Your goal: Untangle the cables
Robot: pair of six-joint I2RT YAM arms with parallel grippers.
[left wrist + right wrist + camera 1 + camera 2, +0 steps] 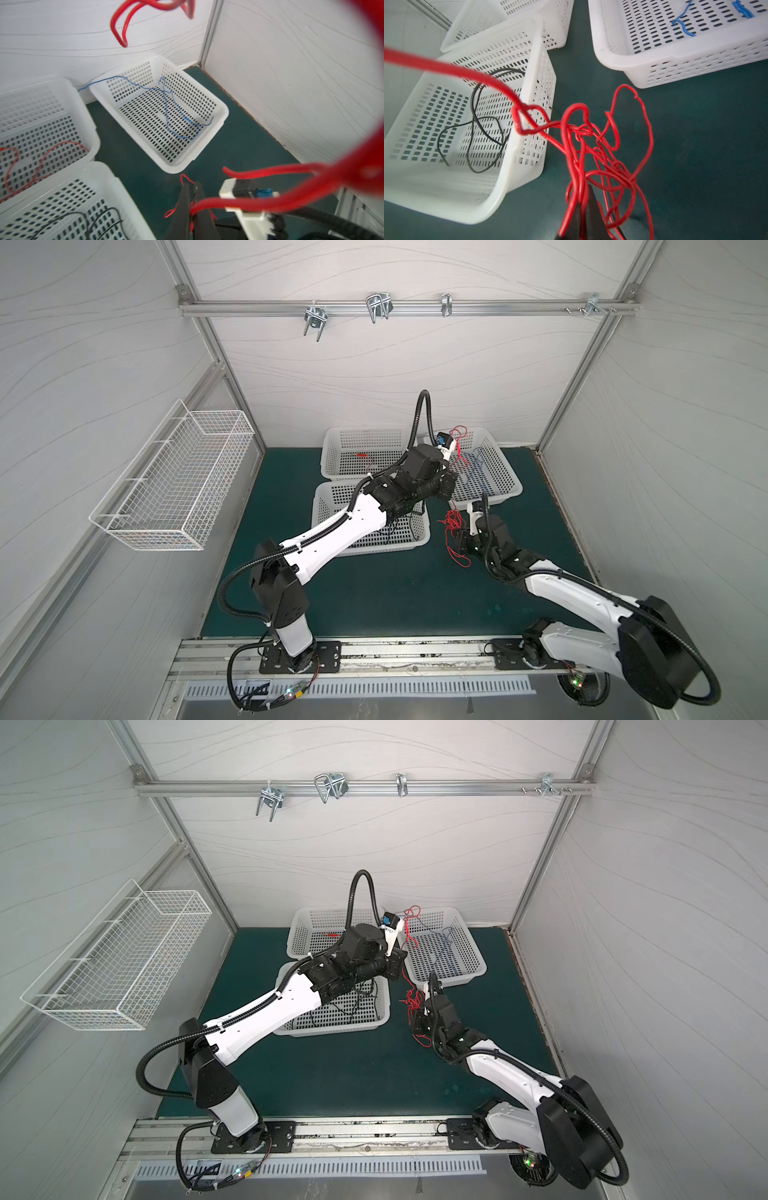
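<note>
So the right tool (581,199) is pinched tight on the red cable tangle (591,149), and the left tool (192,185) is clamped on a red strand (228,202) too. The tangle's over the green worktop (695,145), just beside the white basket (538,52) that has a black cable (473,108) in it. A blue cable (166,108) lies in the next basket (225,112), just across from that one.

No legible text, label, brand or number anywhere in view.

white arm shells (349,531), black joints (276,589), black ribbed hoses (424,402).
</note>
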